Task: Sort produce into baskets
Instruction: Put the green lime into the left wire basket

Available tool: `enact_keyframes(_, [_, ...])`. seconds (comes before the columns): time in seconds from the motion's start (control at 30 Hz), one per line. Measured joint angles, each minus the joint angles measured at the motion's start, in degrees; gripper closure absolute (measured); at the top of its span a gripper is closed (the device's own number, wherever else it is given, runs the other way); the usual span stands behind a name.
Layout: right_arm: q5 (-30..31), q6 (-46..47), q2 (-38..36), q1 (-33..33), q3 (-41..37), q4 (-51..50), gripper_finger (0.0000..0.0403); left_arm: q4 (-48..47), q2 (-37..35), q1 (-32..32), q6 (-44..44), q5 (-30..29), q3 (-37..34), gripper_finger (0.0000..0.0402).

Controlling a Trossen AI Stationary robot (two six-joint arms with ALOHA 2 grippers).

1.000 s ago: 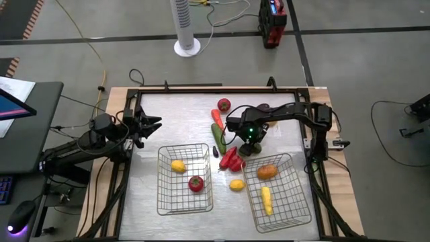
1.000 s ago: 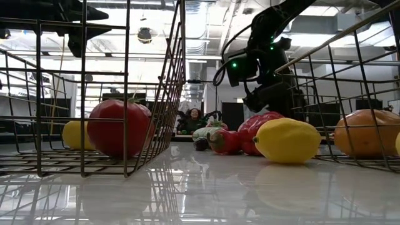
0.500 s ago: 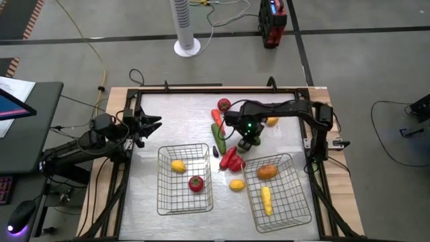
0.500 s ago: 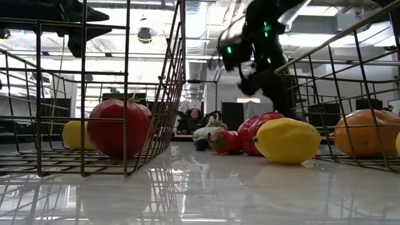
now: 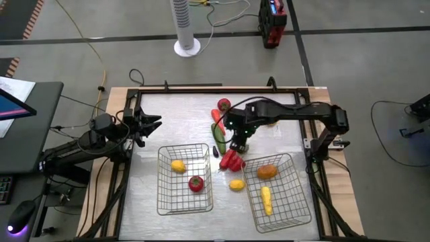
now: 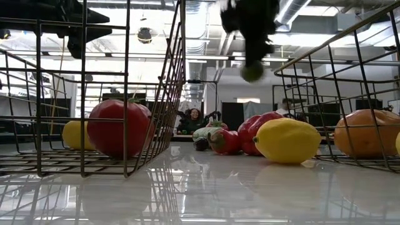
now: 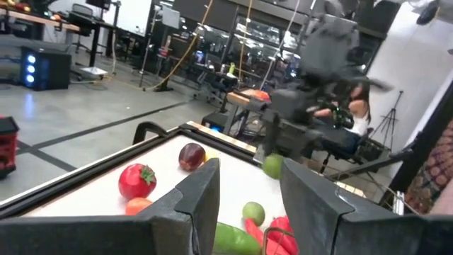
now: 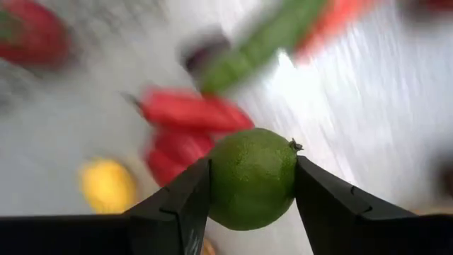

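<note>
With two pieces in each basket (image 5: 184, 179), the right gripper (image 5: 236, 144) gripped a lime (image 8: 252, 178) above the red peppers (image 5: 231, 160), others waiting unsorted on the tabletop (image 5: 181, 117), left gripper (image 5: 154, 124) open.

Red tomato (image 7: 136, 180) beyond parted fingers (image 7: 202, 203)
</note>
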Motion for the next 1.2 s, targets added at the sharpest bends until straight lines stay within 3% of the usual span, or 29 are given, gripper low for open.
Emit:
enact_keyframes(0.27, [-1.01, -4.43, 0.87, 7.08, -0.2, 25.85, 0.0191, 0.75, -0.01, -0.01, -1.11, 1.47, 0.0, 0.0269])
enact_keyframes(0.53, [-1.1, -9.75, 5.82, 10.92, -0.25, 35.77, 0.0182, 0.73, 0.01, -0.01, -0.32, 1.12, 0.0, 0.0269])
enact_keyframes(0.87, [-4.46, -8.13, 5.9, 7.94, -0.25, 27.78, 0.0097, 0.71, -0.01, -0.01, -0.68, 0.1, 0.0, 0.0269])
enact_keyframes(1.2, [2.37, -9.43, 5.48, 6.45, -1.23, 8.88, 0.0088, 0.44, -0.01, -0.01, -0.16, 1.41, 0.0, 0.0269])
